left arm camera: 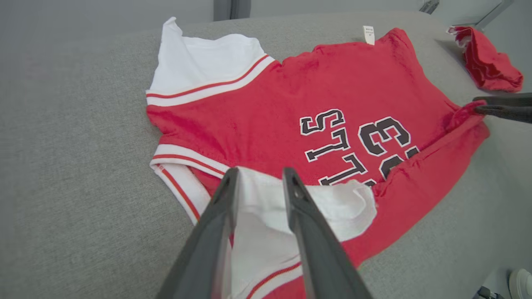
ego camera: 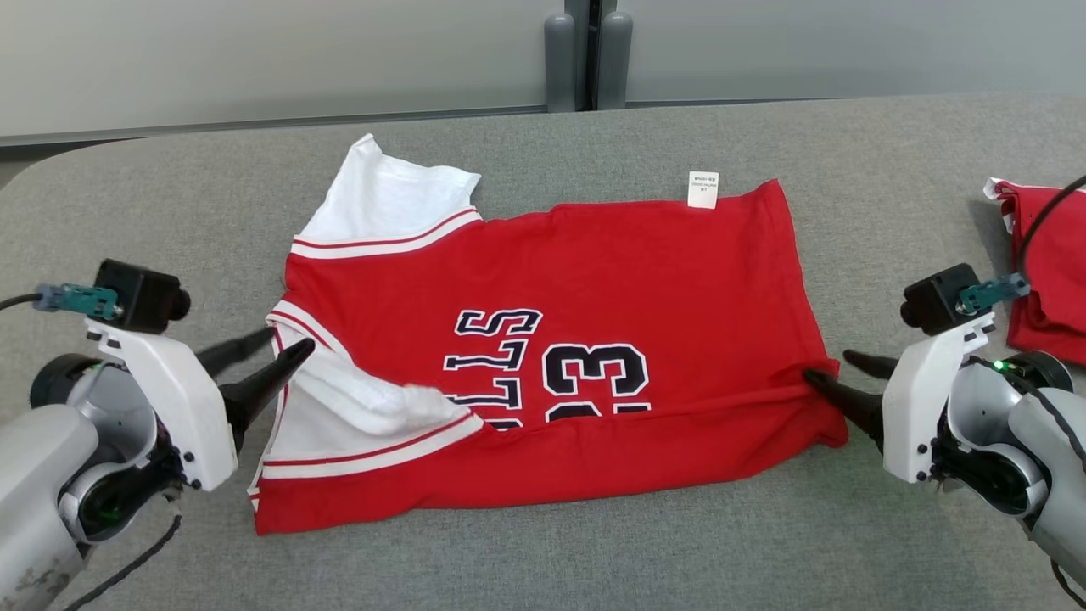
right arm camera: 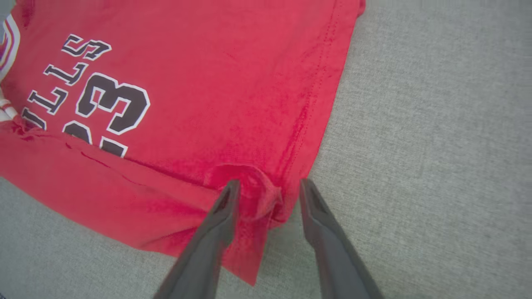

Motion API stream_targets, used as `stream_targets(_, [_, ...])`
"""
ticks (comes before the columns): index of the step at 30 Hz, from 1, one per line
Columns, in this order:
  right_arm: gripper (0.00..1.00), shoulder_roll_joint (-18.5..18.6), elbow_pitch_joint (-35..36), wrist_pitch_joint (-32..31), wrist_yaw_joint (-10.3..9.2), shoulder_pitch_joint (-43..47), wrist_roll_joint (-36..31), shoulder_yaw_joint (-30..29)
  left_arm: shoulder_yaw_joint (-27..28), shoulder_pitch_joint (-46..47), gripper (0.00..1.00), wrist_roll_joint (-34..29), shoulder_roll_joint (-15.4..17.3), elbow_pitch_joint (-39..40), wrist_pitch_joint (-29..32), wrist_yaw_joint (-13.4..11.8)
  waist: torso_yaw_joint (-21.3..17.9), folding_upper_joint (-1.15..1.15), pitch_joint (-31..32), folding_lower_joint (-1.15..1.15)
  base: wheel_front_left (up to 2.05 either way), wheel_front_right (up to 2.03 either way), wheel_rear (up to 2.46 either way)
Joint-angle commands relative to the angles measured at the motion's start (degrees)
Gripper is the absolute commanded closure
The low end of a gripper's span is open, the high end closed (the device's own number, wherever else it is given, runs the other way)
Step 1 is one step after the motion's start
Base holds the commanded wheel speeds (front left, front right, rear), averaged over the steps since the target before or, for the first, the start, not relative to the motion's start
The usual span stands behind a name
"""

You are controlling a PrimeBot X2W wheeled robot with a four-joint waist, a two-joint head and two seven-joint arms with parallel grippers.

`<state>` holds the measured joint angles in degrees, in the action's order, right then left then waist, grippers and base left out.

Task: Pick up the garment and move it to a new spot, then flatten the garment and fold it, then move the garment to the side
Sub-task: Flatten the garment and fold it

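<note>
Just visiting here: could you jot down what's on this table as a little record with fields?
surface: grey table
garment: red jersey, spread out, near edge folded over its lettering
left gripper: open, at the near white sleeve
right gripper: open, at the jersey's bunched hem corner
also there: another red cloth at the robot's right

Shirt of soft matt red cloth, slightly fuzzy; smooth white cloth sleeve between the left tool's fingers. Flat printed lettering, matt. Bench under both tools in coarse grey woven fabric. Right tool's fingers matt dark plastic; casing behind them smooth white plastic.
</note>
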<state>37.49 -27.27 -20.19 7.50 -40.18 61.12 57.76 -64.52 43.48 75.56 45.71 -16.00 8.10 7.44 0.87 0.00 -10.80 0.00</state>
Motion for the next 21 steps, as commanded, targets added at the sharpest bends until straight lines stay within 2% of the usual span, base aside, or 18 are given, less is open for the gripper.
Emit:
stream_targets(1, [0.0, -0.4, -0.7, 2.9, -0.03, -0.4, -0.4, -0.7, 0.2, 0.9, 0.0, -0.6, -0.6, -2.1, -2.0, 0.1, 0.2, 0.0, 0.3, 0.0, 0.0, 0.0, 0.0])
stream_targets(2, [0.0, -0.4, -0.7, 2.9, -0.03, -0.4, -0.4, -0.7, 0.2, 0.9, 0.0, -0.6, -0.6, -2.1, -2.0, 0.1, 0.2, 0.0, 0.3, 0.0, 0.0, 0.0, 0.0])
stream_targets(4, [0.0, -0.8, -1.2, 6.8, -0.03, -0.2, -0.8, -1.7, 1.1, 0.9, 0.0, -1.0, -1.5, -4.2, -4.9, 0.1, 0.4, 0.0, 0.8, 0.0, 0.0, 0.0, 0.0])
stream_targets(11, [0.0, -1.9, -3.8, 29.6, -0.03, 2.1, -7.6, -5.4, 7.1, -1.9, 0.0, -1.2, -5.8, -9.5, -20.6, -2.3, 1.6, 0.0, 3.0, 0.0, 0.0, 0.0, 0.0])
stream_targets(14, [0.0, -2.9, -5.7, 34.6, -0.03, 3.6, -11.8, -7.7, 12.6, -4.2, 0.0, -1.4, -8.3, -9.2, -23.1, -4.1, 2.2, 0.0, 4.1, 0.0, 0.0, 0.0, 0.0])
stream_targets(16, [0.0, -4.2, -6.2, 35.4, -0.03, 5.2, -14.7, -11.8, 20.0, -6.5, 0.0, -4.7, -10.6, -7.3, -23.3, -5.3, 2.7, 0.0, 4.5, 0.0, 0.0, 0.0, 0.0])
stream_targets(21, [0.0, -10.1, 1.9, 35.4, -0.03, 14.0, -28.6, -32.1, 36.6, -17.4, 0.0, -17.9, -19.0, -0.5, -23.2, -7.2, 3.5, 0.0, 5.3, 0.0, 0.0, 0.0, 0.0])
